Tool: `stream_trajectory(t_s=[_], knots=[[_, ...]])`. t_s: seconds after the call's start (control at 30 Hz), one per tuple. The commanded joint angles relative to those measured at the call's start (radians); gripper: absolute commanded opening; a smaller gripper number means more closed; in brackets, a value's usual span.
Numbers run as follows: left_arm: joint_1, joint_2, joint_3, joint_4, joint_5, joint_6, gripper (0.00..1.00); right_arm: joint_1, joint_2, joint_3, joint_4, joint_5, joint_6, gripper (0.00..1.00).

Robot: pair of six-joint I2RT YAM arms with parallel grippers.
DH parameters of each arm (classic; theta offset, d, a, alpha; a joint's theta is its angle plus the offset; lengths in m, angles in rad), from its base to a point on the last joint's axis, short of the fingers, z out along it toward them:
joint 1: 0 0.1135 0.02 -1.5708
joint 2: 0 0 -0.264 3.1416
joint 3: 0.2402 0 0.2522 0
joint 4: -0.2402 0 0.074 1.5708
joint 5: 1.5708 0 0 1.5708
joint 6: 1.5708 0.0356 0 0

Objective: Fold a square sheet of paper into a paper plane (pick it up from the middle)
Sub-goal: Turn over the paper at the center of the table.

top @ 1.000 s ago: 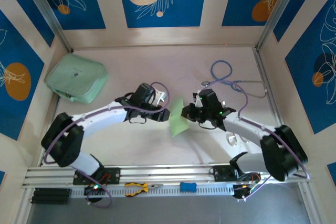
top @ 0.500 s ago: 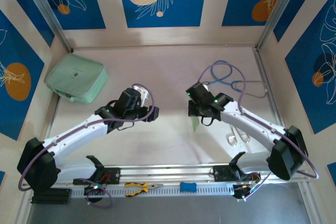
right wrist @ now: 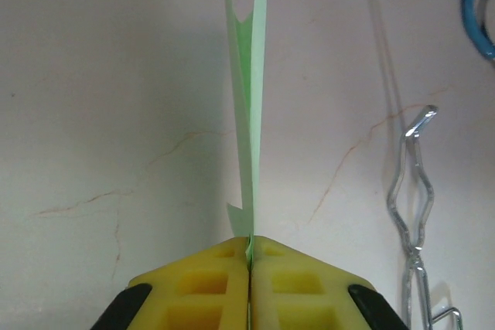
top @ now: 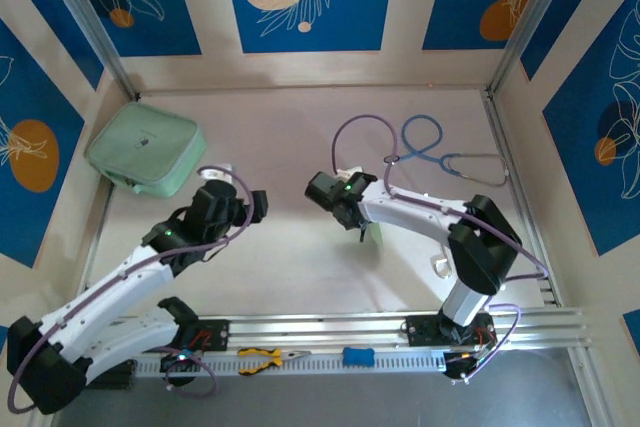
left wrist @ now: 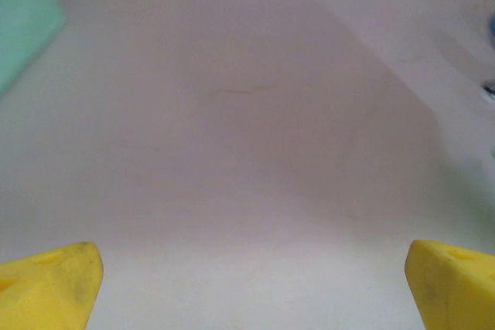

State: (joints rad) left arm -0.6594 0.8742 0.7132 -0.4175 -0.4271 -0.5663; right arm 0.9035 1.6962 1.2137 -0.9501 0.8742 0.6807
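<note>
Bottom centre, your right gripper (right wrist: 250, 256) clamps folded paper (right wrist: 246, 98) edge-on, likely so layers cannot spring open; left gripper (left wrist: 251, 276) spread wide, empty.

We see the right claw (top: 358, 227) near the middle of the tabletop (top: 300, 132), pinching a folded green paper (top: 374, 238) that hangs at its tip. The left claw (top: 250, 209) sits over bare surface to its left, well apart from the paper. A mint-green pouch (top: 147, 150) lies in the far left corner, and a blue looped cable (top: 432, 150) lies at far right.
</note>
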Motion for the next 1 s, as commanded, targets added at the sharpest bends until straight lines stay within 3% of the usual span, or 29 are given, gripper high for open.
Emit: stream_trajectory(t_s=[0.0,0.23,0.4,0.6,0.7,0.77,0.9,0.97], knots=[[0.017,-0.048,-0.014,-0.111,-0.158,-0.058,1.0,0.028,0.05,0.047,0.021,-0.02,0.005,0.11],[0.019,-0.101,-0.017,-0.129,-0.164,-0.048,1.0,0.056,0.143,0.101,0.135,-0.189,-0.034,0.14],[0.019,-0.097,-0.019,-0.092,-0.099,-0.02,1.0,0.033,0.14,0.076,0.286,-0.425,-0.069,0.25],[0.018,-0.037,-0.016,-0.052,0.046,-0.001,0.98,-0.09,-0.059,-0.154,0.616,-0.828,-0.022,0.47],[0.019,0.03,0.0,-0.042,0.124,-0.003,0.93,-0.16,-0.183,-0.287,0.745,-0.924,0.03,0.55],[0.018,0.084,0.014,-0.025,0.184,-0.006,0.88,-0.226,-0.247,-0.385,0.824,-0.988,0.065,0.53],[0.018,0.196,0.038,0.046,0.339,-0.007,0.79,-0.376,-0.319,-0.553,0.932,-1.11,0.125,0.3],[0.019,0.252,0.055,0.068,0.41,-0.009,0.76,-0.432,-0.337,-0.607,0.959,-1.146,0.128,0.25]])
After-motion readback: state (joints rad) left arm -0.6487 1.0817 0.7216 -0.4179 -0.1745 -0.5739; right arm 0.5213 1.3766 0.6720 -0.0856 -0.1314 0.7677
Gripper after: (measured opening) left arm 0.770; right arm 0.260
